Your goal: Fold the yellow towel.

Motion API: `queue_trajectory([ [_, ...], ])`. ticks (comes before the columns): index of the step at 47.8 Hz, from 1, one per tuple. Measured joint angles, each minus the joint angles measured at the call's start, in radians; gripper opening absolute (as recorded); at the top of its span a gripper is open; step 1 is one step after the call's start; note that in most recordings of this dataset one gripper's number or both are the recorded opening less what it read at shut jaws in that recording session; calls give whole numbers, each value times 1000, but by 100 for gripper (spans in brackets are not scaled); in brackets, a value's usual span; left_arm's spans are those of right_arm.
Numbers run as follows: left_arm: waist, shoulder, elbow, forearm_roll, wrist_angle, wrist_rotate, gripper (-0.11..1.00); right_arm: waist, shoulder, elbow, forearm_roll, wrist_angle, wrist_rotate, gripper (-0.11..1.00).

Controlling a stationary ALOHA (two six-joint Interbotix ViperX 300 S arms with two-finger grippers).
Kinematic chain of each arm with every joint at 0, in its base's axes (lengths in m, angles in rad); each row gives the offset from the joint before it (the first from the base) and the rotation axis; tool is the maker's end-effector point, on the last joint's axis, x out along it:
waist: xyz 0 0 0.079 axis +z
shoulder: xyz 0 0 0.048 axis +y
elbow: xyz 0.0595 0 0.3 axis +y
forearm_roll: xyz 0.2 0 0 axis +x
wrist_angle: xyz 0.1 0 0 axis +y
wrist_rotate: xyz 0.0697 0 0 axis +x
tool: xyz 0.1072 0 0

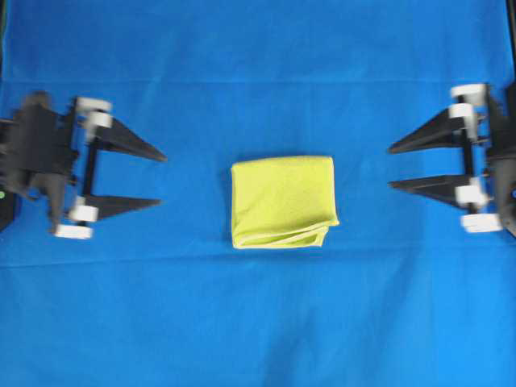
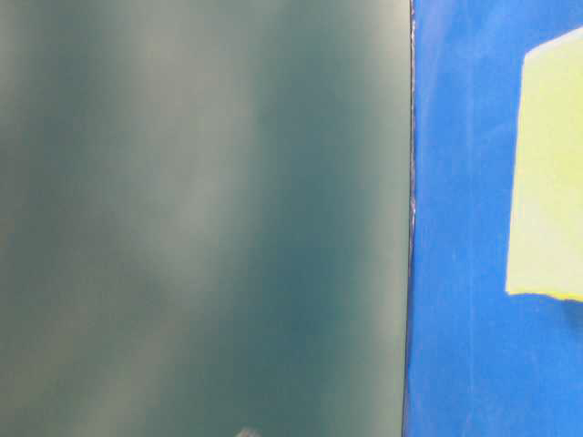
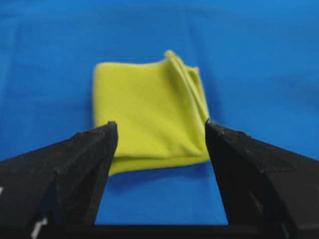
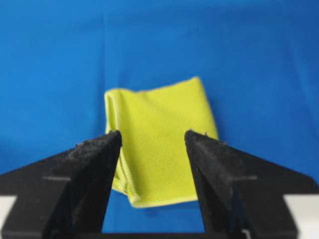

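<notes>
The yellow towel [image 1: 283,201] lies folded into a small layered square in the middle of the blue cloth, its stacked edges along the near side. My left gripper [image 1: 163,180] is open at the left, well short of the towel, with nothing between its fingers. My right gripper [image 1: 390,167] is open at the right, also clear of it. In the left wrist view the towel [image 3: 147,112] lies ahead of the open left gripper [image 3: 160,129]. The right wrist view shows the towel [image 4: 159,137] beyond the open right gripper [image 4: 153,137]. The table-level view catches a blurred piece of the towel [image 2: 547,173].
A blue cloth [image 1: 258,322] covers the table across the whole overhead view. In the table-level view a blurred grey-green surface [image 2: 200,218] fills the left two thirds, next to the blue cloth [image 2: 465,273].
</notes>
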Motion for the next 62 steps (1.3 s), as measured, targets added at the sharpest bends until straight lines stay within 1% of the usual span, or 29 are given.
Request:
queue_trajectory([
  [5, 20, -98, 71, 2, -17, 0, 68, -20, -104, 75, -3, -23, -2, 59],
  [11, 38, -202, 164, 0, -52, -2, 67, -48, -195, 175, -3, -67, 0, 59],
  [18, 43, -304, 273, 0, -106, -15, 67, -58, -241, 273, -3, -144, 0, 59],
  [25, 43, -370, 345, 0, -149, -32, 67, -69, -241, 344, 8, -247, 2, 58],
  [28, 43, -382, 354, -2, -153, -34, 67, -81, -236, 353, 15, -276, 0, 58],
  [34, 43, -385, 359, 0, -158, -34, 67, -103, -221, 357, 18, -295, 2, 58],
  [62, 43, -391, 359, -2, -158, -34, 67, -104, -218, 357, 20, -296, 2, 58],
])
